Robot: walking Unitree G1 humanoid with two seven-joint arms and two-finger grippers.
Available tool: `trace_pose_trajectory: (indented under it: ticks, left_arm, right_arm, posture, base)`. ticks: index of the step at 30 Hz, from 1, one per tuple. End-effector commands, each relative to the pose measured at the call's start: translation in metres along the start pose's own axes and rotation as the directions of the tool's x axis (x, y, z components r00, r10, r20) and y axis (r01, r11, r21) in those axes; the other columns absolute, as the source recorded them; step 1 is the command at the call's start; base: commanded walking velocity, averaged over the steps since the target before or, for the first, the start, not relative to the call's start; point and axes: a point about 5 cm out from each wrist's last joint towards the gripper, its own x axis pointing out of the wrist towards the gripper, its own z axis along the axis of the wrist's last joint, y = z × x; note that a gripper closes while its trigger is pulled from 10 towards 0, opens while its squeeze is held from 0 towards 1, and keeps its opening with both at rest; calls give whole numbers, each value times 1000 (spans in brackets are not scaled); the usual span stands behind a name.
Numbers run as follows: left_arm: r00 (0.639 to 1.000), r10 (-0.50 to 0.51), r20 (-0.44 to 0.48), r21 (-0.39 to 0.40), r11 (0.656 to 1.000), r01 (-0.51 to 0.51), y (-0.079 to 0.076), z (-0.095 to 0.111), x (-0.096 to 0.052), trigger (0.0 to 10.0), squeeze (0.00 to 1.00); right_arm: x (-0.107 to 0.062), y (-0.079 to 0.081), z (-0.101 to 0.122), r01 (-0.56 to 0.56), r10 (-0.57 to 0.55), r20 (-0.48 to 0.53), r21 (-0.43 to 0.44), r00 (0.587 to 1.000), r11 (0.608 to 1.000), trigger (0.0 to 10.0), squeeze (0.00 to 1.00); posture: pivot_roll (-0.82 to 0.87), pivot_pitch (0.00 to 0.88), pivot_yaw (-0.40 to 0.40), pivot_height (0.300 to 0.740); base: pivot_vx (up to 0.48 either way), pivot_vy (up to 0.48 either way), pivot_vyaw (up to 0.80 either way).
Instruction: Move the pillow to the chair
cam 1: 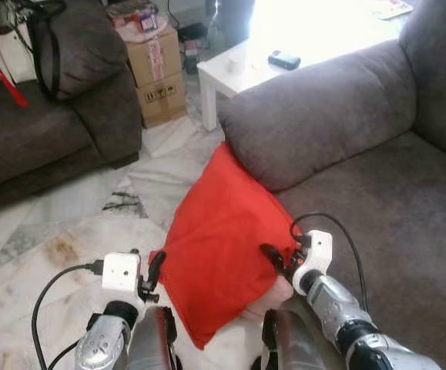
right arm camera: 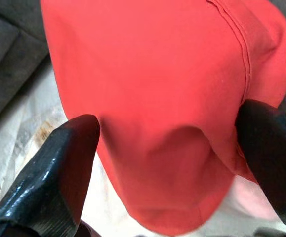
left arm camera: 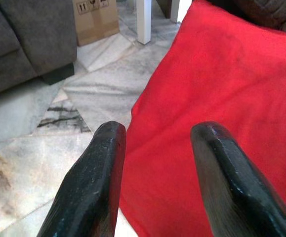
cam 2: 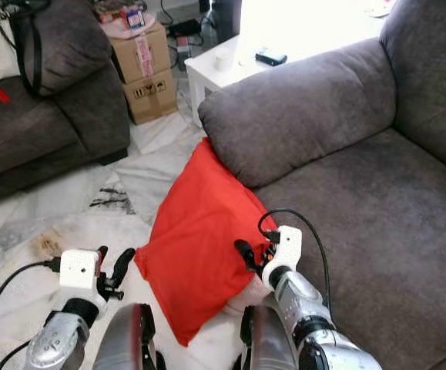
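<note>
Head views: red pillow [cam 1: 219, 247] leans tilted against the front of the grey sofa [cam 1: 377, 208], its far corner tucked under the sofa's armrest, its near corner down by my knees over the marble floor [cam 1: 61, 231]. My left gripper [cam 1: 155, 271] sits just beside the pillow's left edge. My right gripper [cam 1: 275, 257] is at the pillow's right edge, beside the seat cushion. A second grey seat [cam 1: 45, 116] stands far left, well apart; I judge that to be the chair meant, though I cannot be sure.

Left wrist view: my fingers [left arm camera: 91, 187] are spread wide, the red edge lying between them, nothing pinched.

Right wrist view: fingers [right arm camera: 54, 173] spread wide to either side of a bulging pillow corner; contact cannot be confirmed.

Step in hand, as I judge it: taking hold, lift not yet begun. Next move calls for closing both sides onto the fabric together, then raising the pillow away from the armrest before turning left.
</note>
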Motion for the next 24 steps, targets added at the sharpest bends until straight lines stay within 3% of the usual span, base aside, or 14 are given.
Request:
trace_pose_trajectory:
  ticks: [1,11,15,16,17,18,24]
  left_arm:
    - [1000,12,-4,-2,1000,-12,-1,2,-5,10000,0]
    - [999,39,13,7,999,-39,-1,15,-14,10000,0]
    - [999,46,14,9,999,-46,-1,18,-17,10000,0]
    - [999,48,14,11,999,-48,-1,19,-18,10000,0]
    - [999,48,14,11,999,-48,-1,19,-18,10000,0]
    - [999,51,12,10,999,-51,-1,19,-19,10000,0]
    - [998,57,4,11,998,-57,-2,19,-22,10000,0]
  right_arm:
    - [3,6,4,-20,20,32,0,999,1000,10000,0]
    - [12,25,10,-30,35,64,-78,997,997,10000,0]
    - [13,26,10,-18,23,75,-67,997,998,10000,0]
    - [13,27,10,-24,28,87,-46,996,999,4941,0]
    - [13,27,10,-24,28,87,-46,996,999,4941,0]
    - [12,27,10,-26,29,97,-30,995,999,0,0]
    - [12,27,9,-31,35,97,-38,995,999,0,0]
  posture:
    - [114,280,-30,604]
    - [129,339,-40,604]
    - [130,357,-45,604]
    - [132,361,-46,604]
    - [132,361,-46,604]
    - [132,367,-47,604]
    - [130,374,-52,604]
  base:
    - [0,0,0]
    - [0,0,0]
    - [0,0,0]
    - [0,0,0]
    - [0,0,0]
    - [0,0,0]
    - [0,0,0]
